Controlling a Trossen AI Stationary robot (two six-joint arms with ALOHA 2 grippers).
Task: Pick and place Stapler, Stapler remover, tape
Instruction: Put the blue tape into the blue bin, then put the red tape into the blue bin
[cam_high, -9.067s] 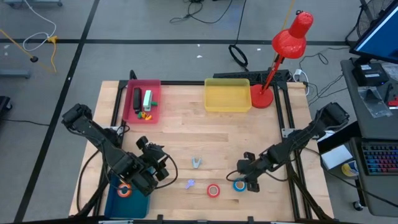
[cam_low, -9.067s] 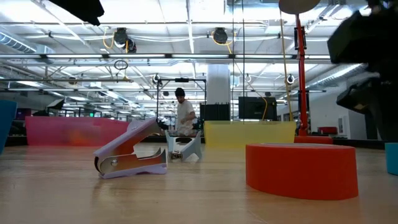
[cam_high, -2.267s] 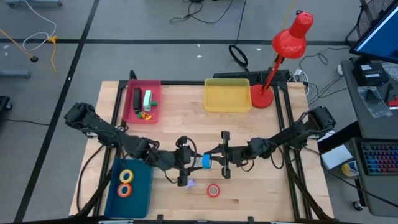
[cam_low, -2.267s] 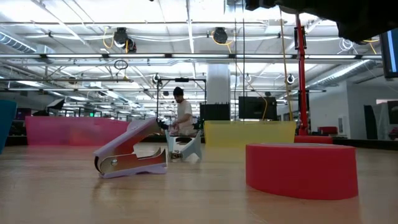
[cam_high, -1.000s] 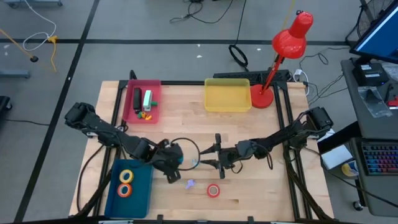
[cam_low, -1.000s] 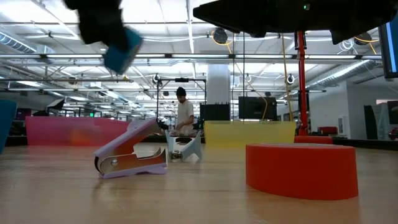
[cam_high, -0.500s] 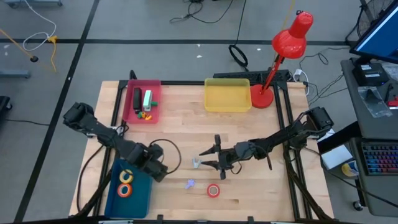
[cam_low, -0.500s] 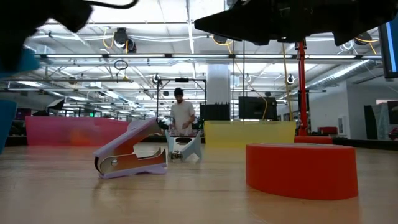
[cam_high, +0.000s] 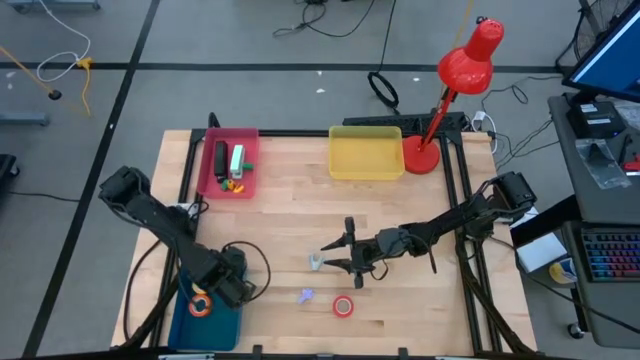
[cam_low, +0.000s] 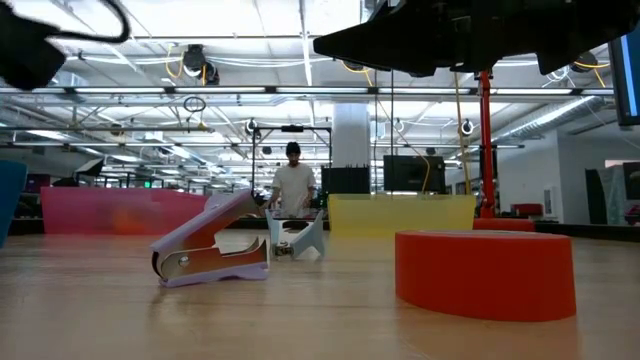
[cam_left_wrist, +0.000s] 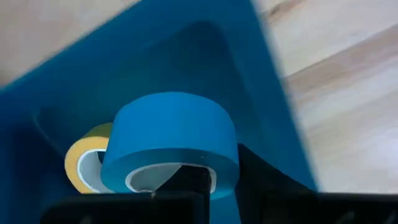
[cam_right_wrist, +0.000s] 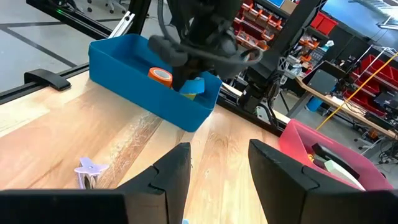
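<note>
Blue tape (cam_left_wrist: 171, 146), pinched in left jaws, now over blue tray (cam_high: 215, 322); right jaws spread.

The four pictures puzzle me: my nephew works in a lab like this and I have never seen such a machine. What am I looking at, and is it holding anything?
It is a table robot with two dark jointed arms, each ending in a two-finger gripper. One picture looks straight down on the wooden table; one looks level across its top; the other two come from small cameras on each arm's wrist.

The left gripper hangs over the blue tray, shut on a blue tape roll; a yellow roll and an orange roll already lie in that tray. The right gripper waits mid-table, fingers apart, empty.

On the table lie a red tape roll, two staple removers, a pink tray with items inside, an empty yellow tray and a red desk lamp.
</note>
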